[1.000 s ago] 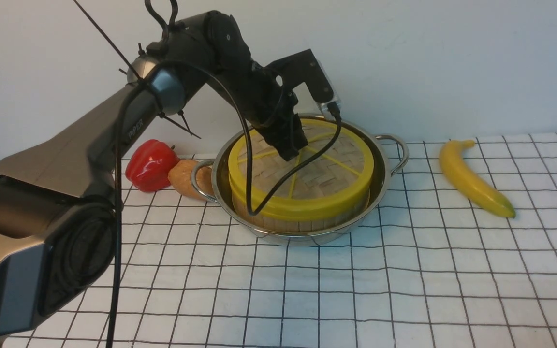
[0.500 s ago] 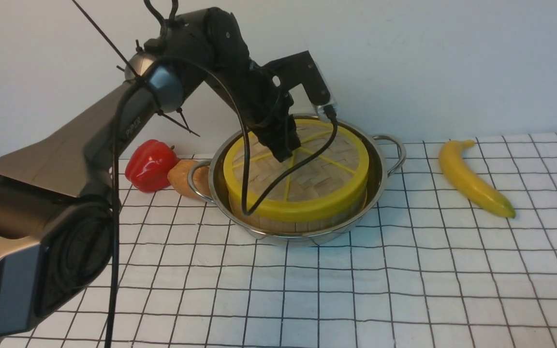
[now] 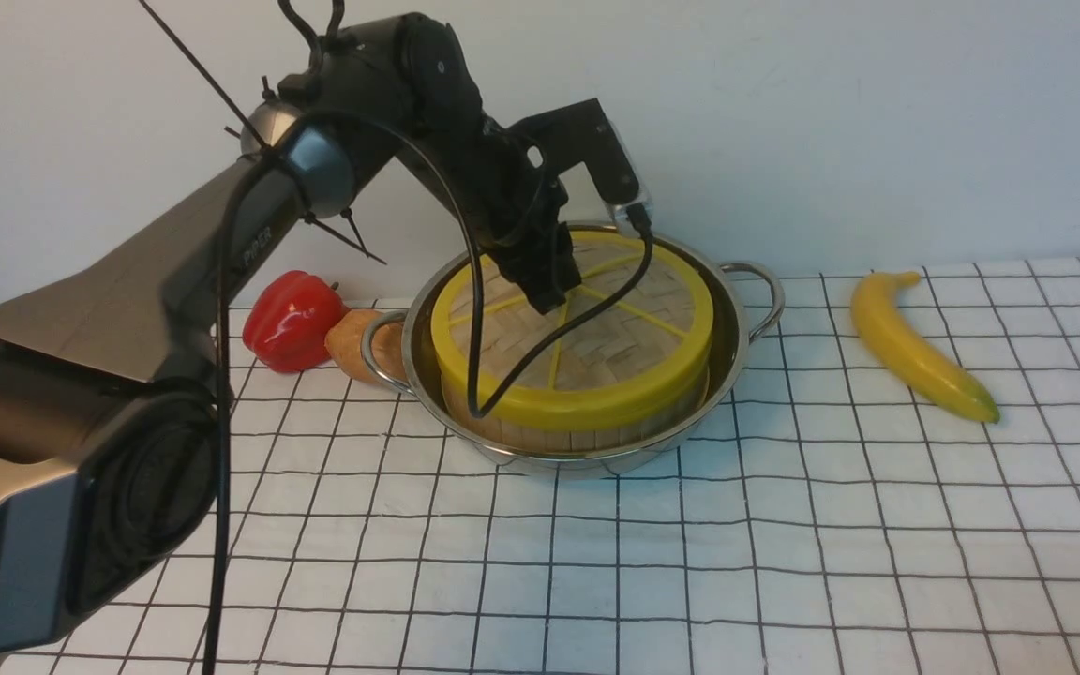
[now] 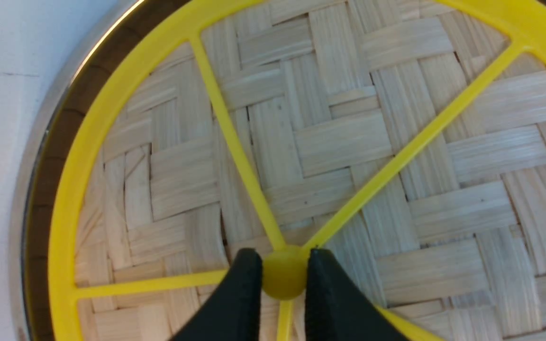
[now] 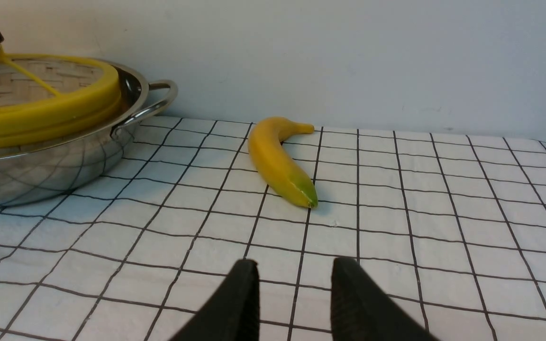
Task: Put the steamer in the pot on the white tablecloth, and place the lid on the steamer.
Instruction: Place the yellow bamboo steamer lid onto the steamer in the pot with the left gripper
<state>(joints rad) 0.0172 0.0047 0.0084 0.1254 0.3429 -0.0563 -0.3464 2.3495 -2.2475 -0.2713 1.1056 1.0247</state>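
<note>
Lid placement is nearly done: my left fingers [image 4: 285, 284] pinch the yellow centre hub of the flat woven-bamboo lid with its thick yellow rim and five spokes [image 3: 596, 347]. Compared with a second ago, the lid and the round bamboo-slat steamer basket [image 3: 587, 431] beneath it have shifted a little to my left along with the wide shiny stainless-steel pot with loop handles [image 3: 737, 319]. The pot stands on the white grid-lined tablecloth [image 3: 784, 562] covering the worktop, with the steamer inside it. I judge that both parts of the job are in place, so letting go and lifting clear seems all that remains. My right fingers [image 5: 292, 293] hang spread and empty above the cloth, near a yellow plastic banana [image 5: 277, 158].
</note>
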